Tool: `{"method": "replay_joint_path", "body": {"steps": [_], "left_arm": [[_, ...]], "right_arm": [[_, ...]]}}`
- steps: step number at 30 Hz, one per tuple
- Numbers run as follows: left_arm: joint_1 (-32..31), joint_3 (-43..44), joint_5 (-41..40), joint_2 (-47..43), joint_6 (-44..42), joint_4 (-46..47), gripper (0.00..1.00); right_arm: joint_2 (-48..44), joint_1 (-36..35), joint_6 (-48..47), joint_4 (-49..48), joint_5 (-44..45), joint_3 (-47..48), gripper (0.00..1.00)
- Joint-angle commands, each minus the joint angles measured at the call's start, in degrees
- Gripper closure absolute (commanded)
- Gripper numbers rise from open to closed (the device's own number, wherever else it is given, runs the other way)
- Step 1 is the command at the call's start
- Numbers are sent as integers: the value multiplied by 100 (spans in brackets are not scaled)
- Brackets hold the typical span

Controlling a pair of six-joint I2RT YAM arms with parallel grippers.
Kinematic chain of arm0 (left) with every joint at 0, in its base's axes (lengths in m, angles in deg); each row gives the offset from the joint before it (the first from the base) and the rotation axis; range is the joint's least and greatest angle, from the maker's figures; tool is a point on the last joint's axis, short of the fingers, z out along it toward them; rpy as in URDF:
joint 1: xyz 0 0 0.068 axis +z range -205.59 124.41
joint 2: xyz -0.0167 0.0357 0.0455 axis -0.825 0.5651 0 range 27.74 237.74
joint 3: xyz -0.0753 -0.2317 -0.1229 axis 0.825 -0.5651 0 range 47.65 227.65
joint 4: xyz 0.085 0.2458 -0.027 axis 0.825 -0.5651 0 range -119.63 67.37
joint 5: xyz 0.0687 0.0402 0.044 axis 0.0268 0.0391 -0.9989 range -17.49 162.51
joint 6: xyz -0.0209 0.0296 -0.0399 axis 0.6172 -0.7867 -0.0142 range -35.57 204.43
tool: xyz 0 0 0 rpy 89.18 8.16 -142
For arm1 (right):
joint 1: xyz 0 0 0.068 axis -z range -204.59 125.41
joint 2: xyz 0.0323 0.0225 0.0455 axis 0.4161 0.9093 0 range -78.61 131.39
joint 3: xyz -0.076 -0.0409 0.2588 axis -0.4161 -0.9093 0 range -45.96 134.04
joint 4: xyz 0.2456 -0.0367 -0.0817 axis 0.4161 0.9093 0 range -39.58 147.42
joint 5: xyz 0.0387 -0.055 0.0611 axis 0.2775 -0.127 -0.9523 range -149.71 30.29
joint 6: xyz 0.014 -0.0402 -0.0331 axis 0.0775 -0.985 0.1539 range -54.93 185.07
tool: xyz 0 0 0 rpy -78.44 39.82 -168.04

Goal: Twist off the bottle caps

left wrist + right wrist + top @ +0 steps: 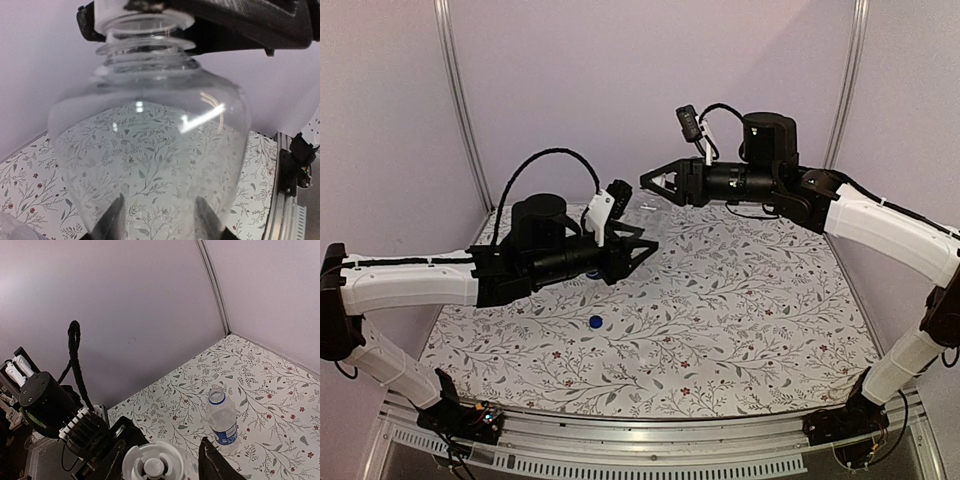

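Observation:
My left gripper [645, 248] is shut on the short, plain clear bottle [150, 140] and holds it above the table; its fingers show through the plastic in the left wrist view [160, 201]. My right gripper [652, 181] comes from the right, and its jaws stand on either side of the white cap [154, 462] on that bottle's neck, closing on it. The Pepsi bottle [221, 421] stands upright on the floral table with an open mouth and no cap. The blue cap [595, 322] lies loose on the table, in front of my left arm.
Purple walls close the back and sides, with metal posts [455, 90] in the corners. An aluminium rail [650, 440] runs along the near edge. The right arm's base [295, 160] shows at the table's edge in the left wrist view.

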Motion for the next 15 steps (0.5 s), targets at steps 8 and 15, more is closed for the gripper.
{"method": "replay_joint_path", "body": {"steps": [8,15], "left_arm": [[-109,113,137,-49,-213,-22,76],[-43,91,1390,-297,-475,-145,74]], "right_arm": [[-19,-37,-220,-117,-492,64,91],[-424,58,-1001,-113,-1112,-313,100]]}}
